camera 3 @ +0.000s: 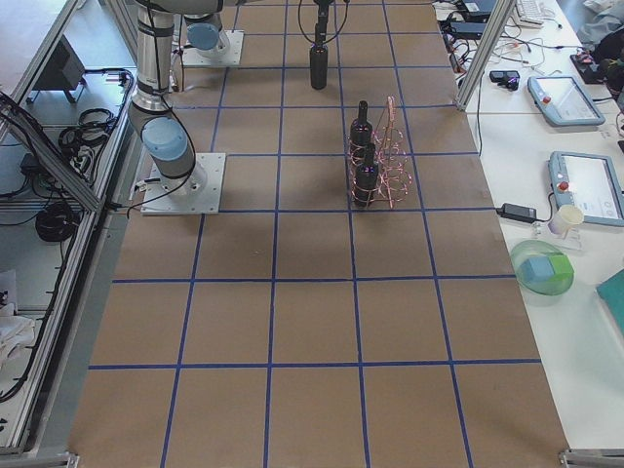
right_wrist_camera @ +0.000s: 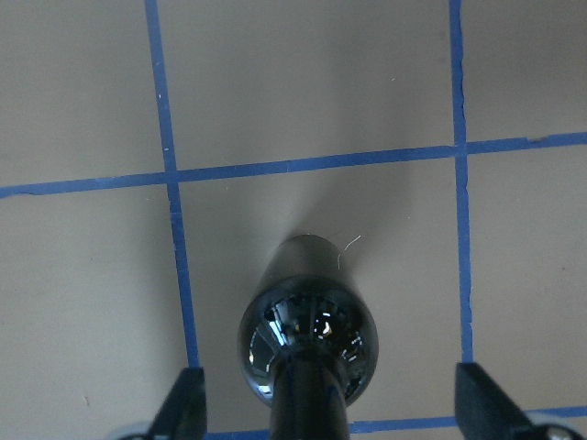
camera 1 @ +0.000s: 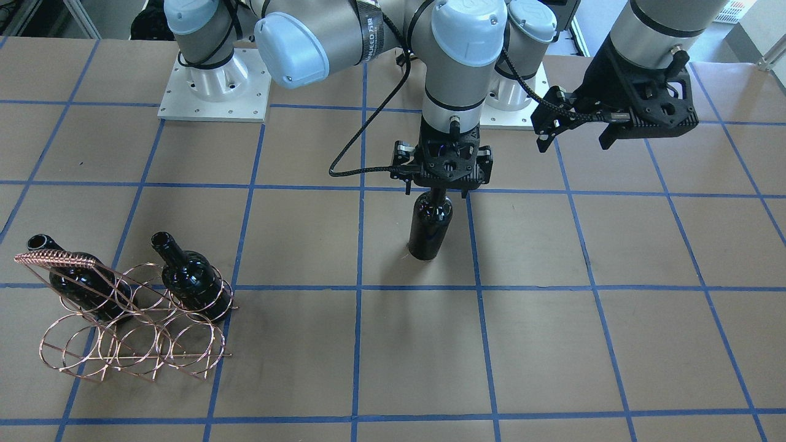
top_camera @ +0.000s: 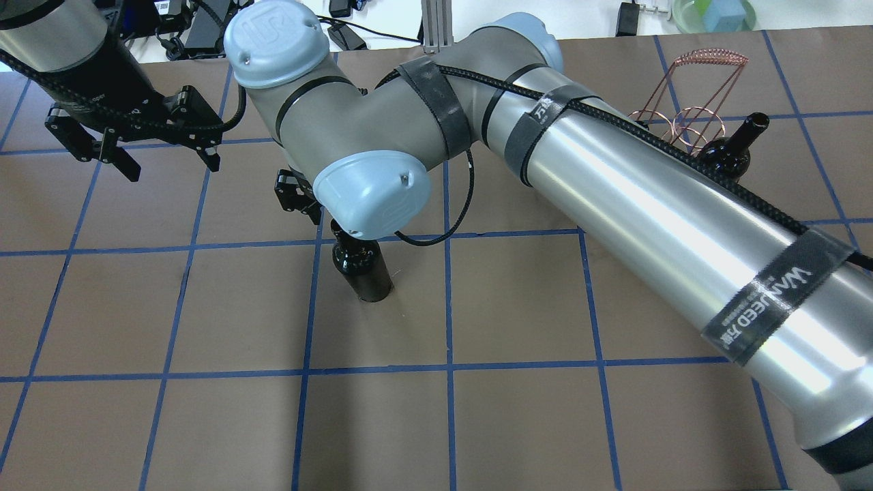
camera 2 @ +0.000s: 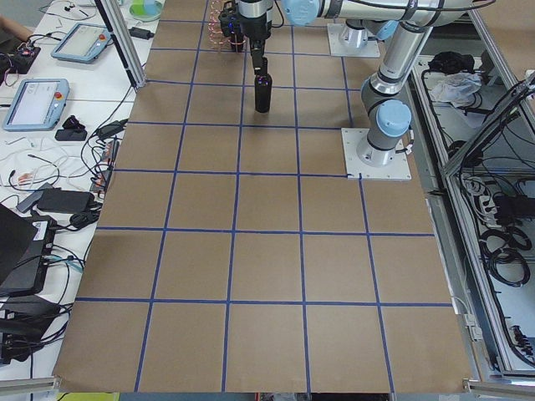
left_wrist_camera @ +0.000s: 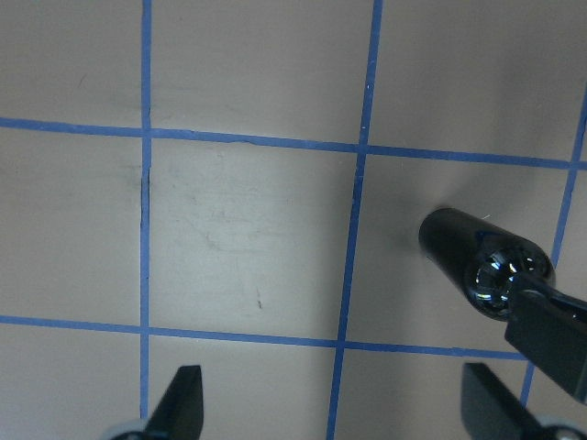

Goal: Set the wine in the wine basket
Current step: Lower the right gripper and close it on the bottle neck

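**Right tool** (camera 1: 437, 190): released. It sits directly above the wine (camera 1: 430, 228), with the bottle neck between its two fingers (right_wrist_camera: 186, 403). In the right wrist view, both fingers stand apart from the neck, with a gap on each side.

**The wine:** it stands upright on the desk (camera 1: 614, 344), near the centre. Its base rests on the brown paper near a blue grid line (camera 1: 362, 245). The neck points straight up into the tool.

**Left tool** (camera 1: 574, 141): released, fingers spread. From the operators' side it hangs above the desk at 2 o'clock of the wine, well apart from it.

**Wine basket** (camera 1: 58, 258): it sits on the desk at 8 o'clock of the wine, well apart from it. Two other bottles (camera 1: 190, 283) lie tilted in its rings, with their necks toward 11 o'clock in that view.
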